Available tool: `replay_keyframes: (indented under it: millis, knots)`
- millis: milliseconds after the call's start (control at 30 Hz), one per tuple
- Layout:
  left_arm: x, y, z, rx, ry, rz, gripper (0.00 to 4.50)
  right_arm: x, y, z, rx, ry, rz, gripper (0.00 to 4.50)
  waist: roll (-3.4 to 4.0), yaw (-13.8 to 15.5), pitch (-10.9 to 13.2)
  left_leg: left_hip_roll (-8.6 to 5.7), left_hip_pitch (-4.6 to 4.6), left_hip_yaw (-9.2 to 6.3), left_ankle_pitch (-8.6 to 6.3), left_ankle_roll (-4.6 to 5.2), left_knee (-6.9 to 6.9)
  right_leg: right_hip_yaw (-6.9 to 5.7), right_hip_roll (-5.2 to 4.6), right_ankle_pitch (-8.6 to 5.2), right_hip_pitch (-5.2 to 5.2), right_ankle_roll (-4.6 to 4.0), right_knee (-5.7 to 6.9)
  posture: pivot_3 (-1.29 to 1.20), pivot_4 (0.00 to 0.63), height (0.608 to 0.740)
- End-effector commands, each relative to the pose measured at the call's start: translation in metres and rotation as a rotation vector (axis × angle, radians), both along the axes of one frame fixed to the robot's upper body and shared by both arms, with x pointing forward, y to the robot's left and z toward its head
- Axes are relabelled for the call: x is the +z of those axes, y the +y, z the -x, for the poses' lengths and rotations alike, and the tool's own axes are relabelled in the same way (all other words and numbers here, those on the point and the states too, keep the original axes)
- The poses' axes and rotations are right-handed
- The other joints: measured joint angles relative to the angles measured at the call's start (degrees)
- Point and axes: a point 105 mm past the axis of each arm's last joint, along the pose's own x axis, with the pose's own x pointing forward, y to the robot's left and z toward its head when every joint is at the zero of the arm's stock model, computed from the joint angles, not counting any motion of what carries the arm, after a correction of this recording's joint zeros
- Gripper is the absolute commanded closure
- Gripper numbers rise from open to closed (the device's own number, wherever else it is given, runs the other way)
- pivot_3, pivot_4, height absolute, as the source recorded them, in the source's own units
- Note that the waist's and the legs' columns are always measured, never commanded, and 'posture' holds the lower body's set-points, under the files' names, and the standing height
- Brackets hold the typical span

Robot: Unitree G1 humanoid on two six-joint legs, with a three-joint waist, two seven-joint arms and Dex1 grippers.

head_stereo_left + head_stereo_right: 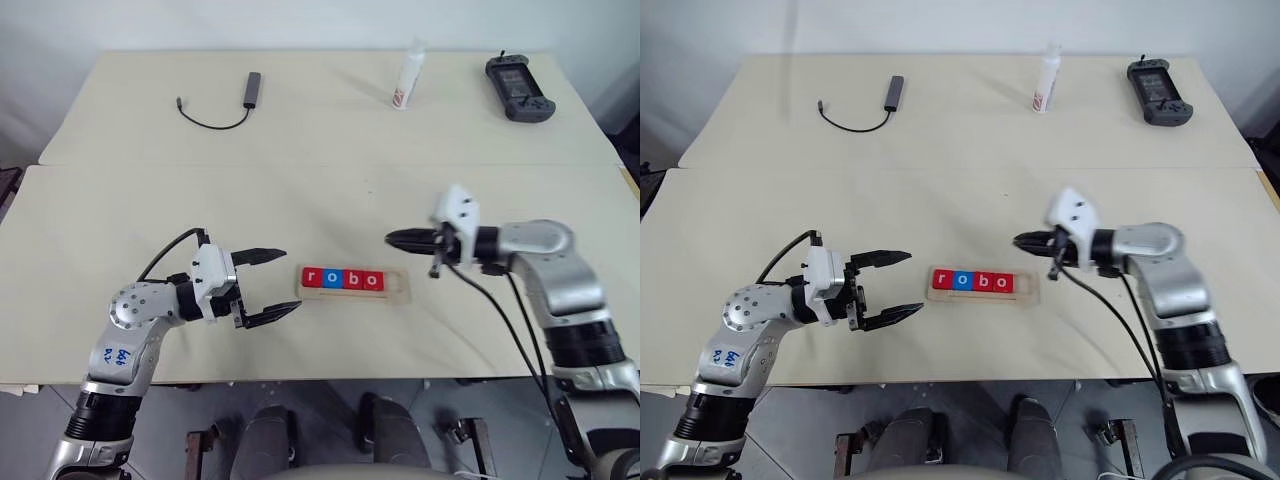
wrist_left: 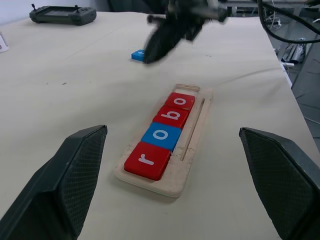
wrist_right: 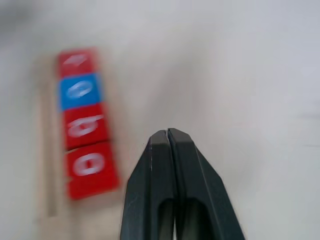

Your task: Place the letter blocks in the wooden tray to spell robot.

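Note:
The wooden tray (image 1: 399, 288) lies near the table's front edge, between my two arms. Four letter blocks sit in it side by side: a red r (image 1: 311, 277), a blue o (image 1: 331, 278), a red b (image 1: 351, 279) and a red o (image 1: 371, 280). The slot at the tray's right end is bare. Another blue block (image 2: 137, 55) lies on the table beyond the tray, close under my right gripper; its letter is too small to read. My right gripper (image 1: 392, 239) hovers above and right of the tray, shut with nothing in it. My left gripper (image 1: 292, 280) stands open just left of the tray.
At the far side of the table lie a black cable with an adapter (image 1: 240, 97), a white bottle (image 1: 408, 78) and a black handheld controller (image 1: 518, 88). A seam (image 1: 300, 165) between two tabletops runs across the middle.

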Motion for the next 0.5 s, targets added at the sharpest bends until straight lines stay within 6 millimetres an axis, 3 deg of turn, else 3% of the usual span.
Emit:
replay_keyframes:
  millis: [33, 167, 333, 400, 500]
  knots:
    - [0.003, -0.001, -0.002, -0.011, -0.024, 0.005, 0.0, 0.017, -0.036, 0.014, -0.133, -0.125, -0.051, 3.24, -0.01, 0.43, 0.0, -0.01, 0.0, 0.01, 0.0, 0.0, -0.03, 0.0, 0.0, 0.0, 0.0, 0.0, -0.03, 0.0, 0.15, 0.74]
    - [0.001, -0.004, -0.006, -0.028, -0.019, 0.01, 0.0, 0.01, -0.074, 0.036, -0.295, -0.187, -0.095, 1.86, -0.01, 0.91, 0.0, -0.02, 0.03, 0.06, 0.0, 0.0, -0.06, 0.02, 0.0, 0.0, 0.0, 0.0, -0.03, 0.0, 0.15, 0.74]
    - [0.0, -0.004, -0.011, -0.043, -0.015, 0.008, 0.0, -0.017, -0.13, 0.072, -0.534, -0.184, -0.102, 0.12, -0.01, 1.04, -0.01, -0.01, 0.11, 0.12, 0.0, 0.0, -0.05, 0.08, 0.01, 0.0, 0.03, 0.0, 0.0, 0.0, 0.15, 0.74]
    - [0.001, -0.004, -0.013, -0.044, -0.016, 0.011, 0.0, -0.025, -0.142, 0.084, -0.605, -0.169, -0.137, 0.01, -0.01, 0.96, -0.01, -0.01, 0.11, 0.1, 0.0, 0.0, -0.05, 0.08, 0.01, 0.0, 0.04, 0.0, -0.01, 0.0, 0.15, 0.74]
    - [0.002, -0.006, -0.016, -0.051, -0.02, 0.016, 0.0, -0.039, -0.141, 0.094, -0.617, -0.118, -0.161, 0.01, -0.01, 0.66, -0.01, -0.01, 0.15, 0.14, 0.0, 0.0, -0.05, 0.13, 0.02, 0.0, 0.05, 0.0, 0.01, 0.0, 0.15, 0.74]
